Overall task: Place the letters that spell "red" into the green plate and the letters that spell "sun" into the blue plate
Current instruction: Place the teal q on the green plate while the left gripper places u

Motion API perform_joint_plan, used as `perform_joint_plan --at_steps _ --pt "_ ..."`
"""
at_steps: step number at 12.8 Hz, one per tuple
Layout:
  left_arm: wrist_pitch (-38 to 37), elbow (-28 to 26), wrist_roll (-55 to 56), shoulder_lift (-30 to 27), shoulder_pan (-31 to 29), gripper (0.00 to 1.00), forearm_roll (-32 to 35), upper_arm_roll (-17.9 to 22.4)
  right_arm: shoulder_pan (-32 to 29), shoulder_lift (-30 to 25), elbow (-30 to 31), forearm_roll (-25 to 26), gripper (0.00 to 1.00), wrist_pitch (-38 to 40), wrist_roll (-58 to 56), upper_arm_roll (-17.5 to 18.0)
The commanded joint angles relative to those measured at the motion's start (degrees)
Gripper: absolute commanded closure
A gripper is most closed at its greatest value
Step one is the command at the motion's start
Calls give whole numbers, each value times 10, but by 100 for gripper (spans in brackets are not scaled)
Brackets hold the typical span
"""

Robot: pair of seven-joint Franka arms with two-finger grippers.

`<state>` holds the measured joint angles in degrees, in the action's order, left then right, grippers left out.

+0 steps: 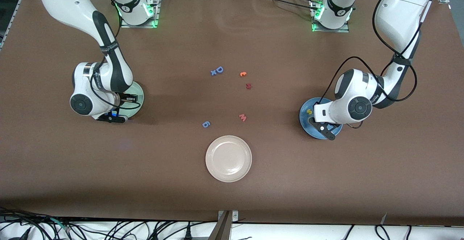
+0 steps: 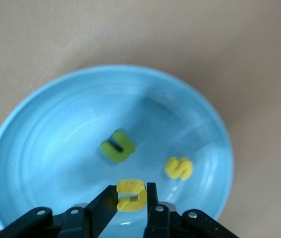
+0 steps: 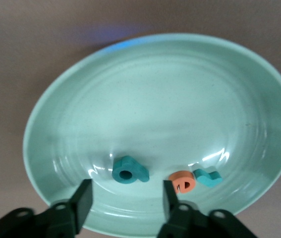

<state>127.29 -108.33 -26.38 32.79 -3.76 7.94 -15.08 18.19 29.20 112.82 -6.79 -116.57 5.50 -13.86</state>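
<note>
The right gripper point(image 3: 125, 201), fingers spread, hung over the pale-green plate point(image 3: 145, 89) holding teal "d" point(image 3: 129, 170), orange "e" point(image 3: 182, 182) and teal "r" point(image 3: 207, 176). The left gripper point(image 2: 131, 198) pinched the yellow foam "u" point(image 2: 130, 195) above the blue plate point(image 2: 46, 148), ready to drop it beside olive "n" point(image 2: 117, 146) and yellow "s" point(image 2: 179, 167).

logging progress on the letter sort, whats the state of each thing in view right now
left gripper: shut on the yellow u, over the blue plate
olive n: lying in the blue plate
yellow s: lying in the blue plate
right gripper: open, empty, over the green plate
teal d, orange e, teal r: lying in the green plate
beige plate: empty
</note>
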Motion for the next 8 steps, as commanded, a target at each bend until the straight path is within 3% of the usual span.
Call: perform_joint_plan --at_steps 1,2,3,4,5,8 --pt "23 -37 -52 -24 -30 100 17 -7 0 -53 -7 -13 2 24 -13 -1" --pt "27 -43 -56 -24 -36 100 17 -7 0 -71 -14 -12 1 40 -11 -3" --pt "27 -44 -56 -24 -35 80 16 -7 0 -91 -22 -12 1 48 -10 -10" --pt "27 -44 -56 -26 -36 35 16 -7 0 -109 -33 -11 1 65 -9 -14" --pt "28 -40 -56 -28 -35 2 17 -7 0 -122 -50 -10 1 85 -9 -23" --pt "17 -31 -49 -45 -28 0 16 -10 0 -138 -164 -3 1 198 -11 -51"
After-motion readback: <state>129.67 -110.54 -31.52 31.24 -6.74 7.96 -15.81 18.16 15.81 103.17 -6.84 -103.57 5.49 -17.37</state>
